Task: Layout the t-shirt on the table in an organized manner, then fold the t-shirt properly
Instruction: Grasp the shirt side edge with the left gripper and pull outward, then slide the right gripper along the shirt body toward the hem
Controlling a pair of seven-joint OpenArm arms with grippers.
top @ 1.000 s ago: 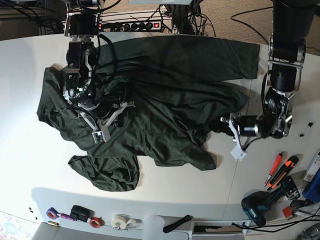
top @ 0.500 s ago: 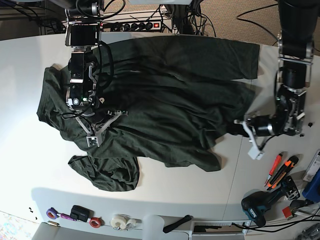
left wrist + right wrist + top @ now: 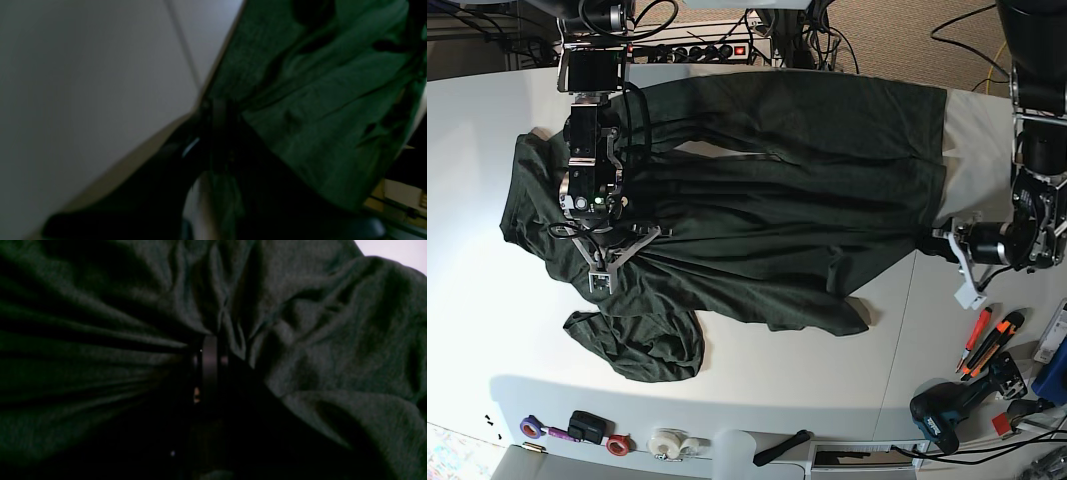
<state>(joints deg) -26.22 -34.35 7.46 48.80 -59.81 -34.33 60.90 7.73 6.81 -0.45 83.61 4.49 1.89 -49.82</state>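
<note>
The t-shirt (image 3: 757,210) stretches lengthwise across the bench (image 3: 467,150) between two clenched pincers, right (image 3: 605,262) and left (image 3: 947,243), each gripping cloth.

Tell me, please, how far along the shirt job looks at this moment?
Early: layout is under way, no fold made. The t-shirt lies stretched across the table, its middle fairly flat. In hand: the left gripper pinches its hem edge and the right gripper pinches cloth at the other side. Left: the bunched sleeve near the front edge and remaining wrinkles need spreading, then all the folding.
</note>
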